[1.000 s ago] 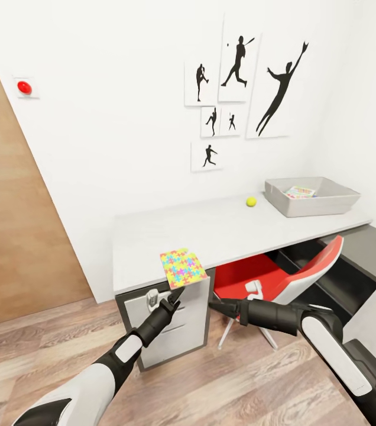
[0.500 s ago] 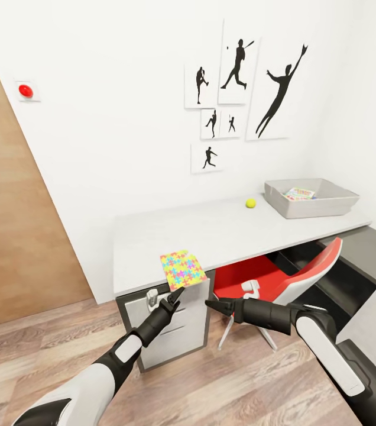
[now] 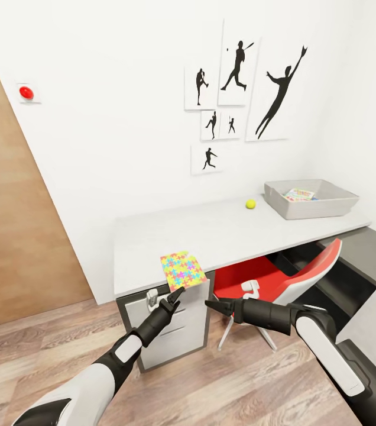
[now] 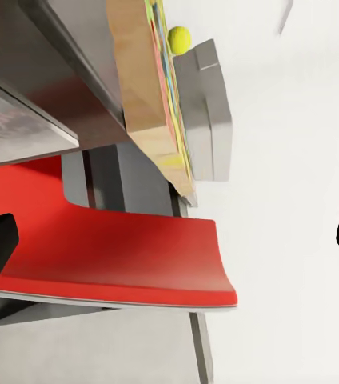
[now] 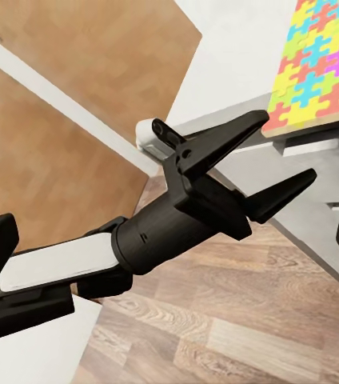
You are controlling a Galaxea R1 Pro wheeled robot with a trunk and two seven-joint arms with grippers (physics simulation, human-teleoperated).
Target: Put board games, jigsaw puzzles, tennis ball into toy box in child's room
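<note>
Head view: we see the bright multicoloured jigsaw puzzle box [image 3: 182, 270] overhanging the pale grey counter [image 3: 223, 231] front edge, left gripper [image 3: 177, 294] spread just below it, untouching. Yellow tennis ball [image 3: 250, 203] sits near the grey rectangular toy box [image 3: 310, 197]. Right gripper [image 3: 213, 306] parted, empty.

Left wrist view: puzzle edge-on above the red chair seat [image 4: 105, 252].

Right wrist view: left gripper's jaws wide beneath the puzzle.

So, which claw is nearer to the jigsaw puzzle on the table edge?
Left. The left claw sits just below the jigsaw puzzle; the right claw is further aside, lower.
</note>
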